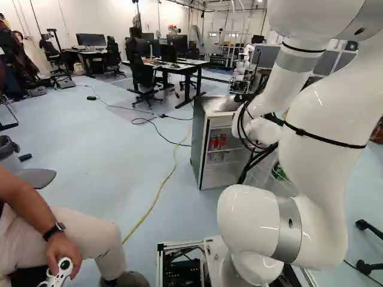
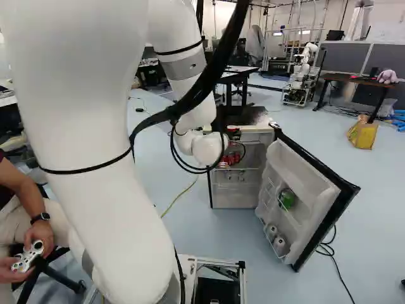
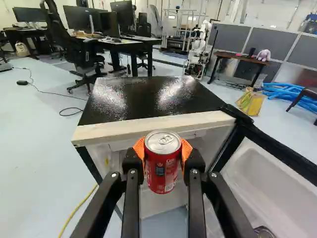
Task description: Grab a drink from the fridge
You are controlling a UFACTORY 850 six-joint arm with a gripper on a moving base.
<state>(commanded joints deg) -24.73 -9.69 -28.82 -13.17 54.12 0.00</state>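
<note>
Holding a red can (image 3: 162,166) upright in the claw (image 2: 234,133), squeezed nice and snug between both orange pads (image 3: 186,150), right by the front edge of the fridge (image 3: 148,99) top, door (image 2: 319,190) wide open, with more red cans (image 2: 231,158) on a shelf inside
</note>
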